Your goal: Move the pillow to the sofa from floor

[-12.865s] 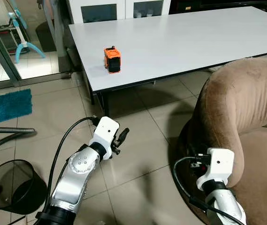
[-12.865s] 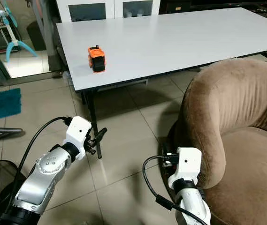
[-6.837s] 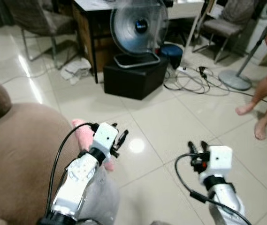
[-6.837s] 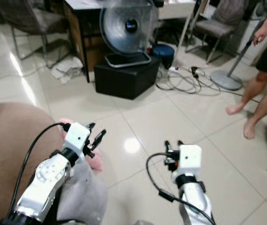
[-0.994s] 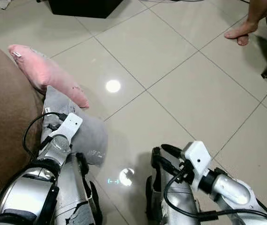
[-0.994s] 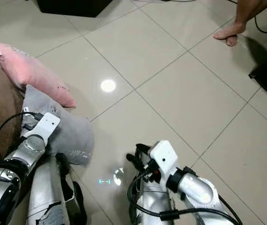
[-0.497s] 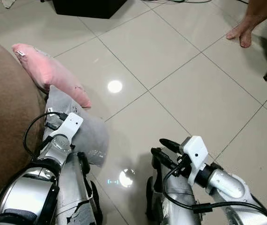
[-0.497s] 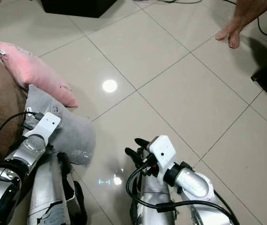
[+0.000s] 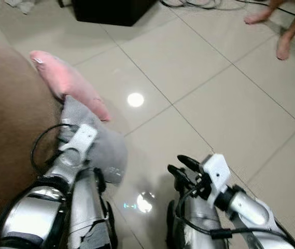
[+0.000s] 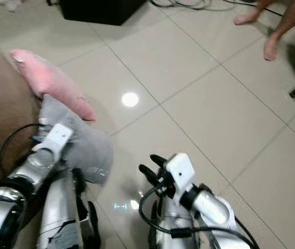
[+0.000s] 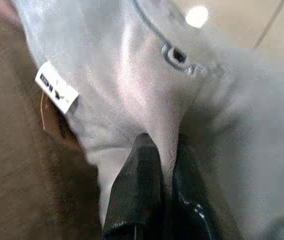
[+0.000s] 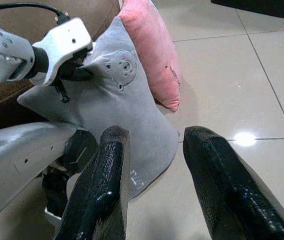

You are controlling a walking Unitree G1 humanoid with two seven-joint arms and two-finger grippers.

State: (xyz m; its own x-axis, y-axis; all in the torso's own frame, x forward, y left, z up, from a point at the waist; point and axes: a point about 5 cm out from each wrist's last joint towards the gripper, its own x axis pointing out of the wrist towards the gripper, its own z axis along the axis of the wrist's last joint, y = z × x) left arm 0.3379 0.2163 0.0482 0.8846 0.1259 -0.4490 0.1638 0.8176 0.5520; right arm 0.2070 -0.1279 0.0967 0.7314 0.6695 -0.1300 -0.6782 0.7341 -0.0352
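A grey pillow (image 9: 108, 148) with a small bear face leans on the floor against the brown sofa (image 9: 7, 114). A pink pillow (image 9: 69, 83) lies just behind it, also against the sofa. My left gripper (image 12: 77, 74) is down at the grey pillow's upper edge, and in the left wrist view its fingers (image 11: 144, 165) sit close together with grey fabric pinched between them. My right gripper (image 9: 177, 164) hangs low over the tiles to the right of the grey pillow (image 12: 127, 110). It is open and holds nothing, with its fingers pointing toward the pillow.
A person's bare feet (image 9: 284, 46) stand on the tiles at the far right. A black box (image 9: 116, 10) and loose cables (image 10: 183, 2) lie at the far edge. My own legs (image 9: 87, 218) fill the bottom. Bare tile floor (image 9: 214, 88) stretches ahead.
The camera has shifted a little. My right gripper has come down and turned its fingers toward the grey pillow. The left gripper stays on the pillow. The person's feet have stepped apart.
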